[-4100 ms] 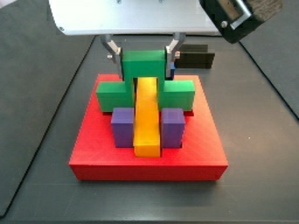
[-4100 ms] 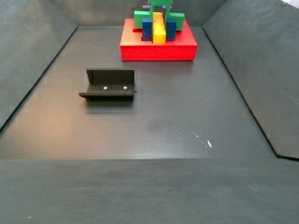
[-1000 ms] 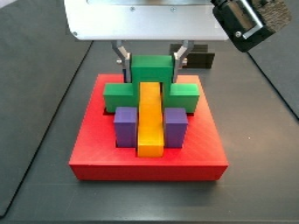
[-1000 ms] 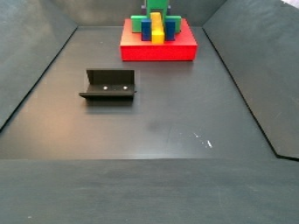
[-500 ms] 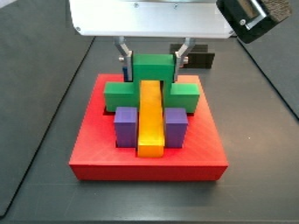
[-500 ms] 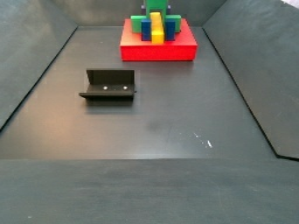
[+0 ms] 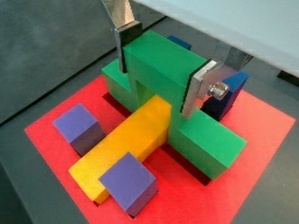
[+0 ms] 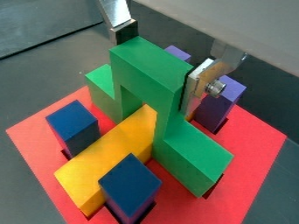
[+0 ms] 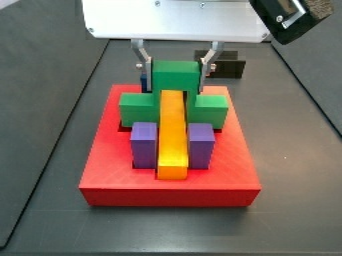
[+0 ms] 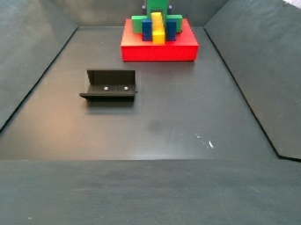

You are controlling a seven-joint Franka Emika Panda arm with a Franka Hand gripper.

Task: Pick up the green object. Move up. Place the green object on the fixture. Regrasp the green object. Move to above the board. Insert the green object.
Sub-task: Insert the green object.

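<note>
We are looking at the gripper point(image 9: 173, 66) hanging right over the middle of the board point(image 9: 120, 180). Its two silver fingers point(image 7: 200, 85) are pressing on the tall middle part of the green object point(image 9: 171, 78), one on each side, so it is squeezing the green object. In both wrist views we are seeing this well: a thin finger point(image 8: 121, 31) is touching one side of the green object point(image 8: 149, 74), and the finger with a round screw is touching the opposite side.

The green object point(image 7: 163, 70) is hanging just above its slot in the board point(image 7: 257, 144), across the middle of the long yellow bar point(image 7: 126, 143). Its two short arms are sticking out sideways, low over the red top. The yellow bar point(image 9: 170, 132) is running from the green object toward the front of the board in a side view. Two purple blocks point(image 9: 139, 142) are standing just beside the bar, one on each side. In a wrist view two blue blocks point(image 8: 73, 124) are sitting next to the yellow bar point(image 8: 112, 157) the same way.

In a side view we are seeing the fixture point(image 10: 109, 85) standing on the dark floor, well apart from the board point(image 10: 161, 50). Nothing is lying on the fixture. The green object point(image 10: 157, 19) is showing only as a small green shape on top of the board there.
</note>
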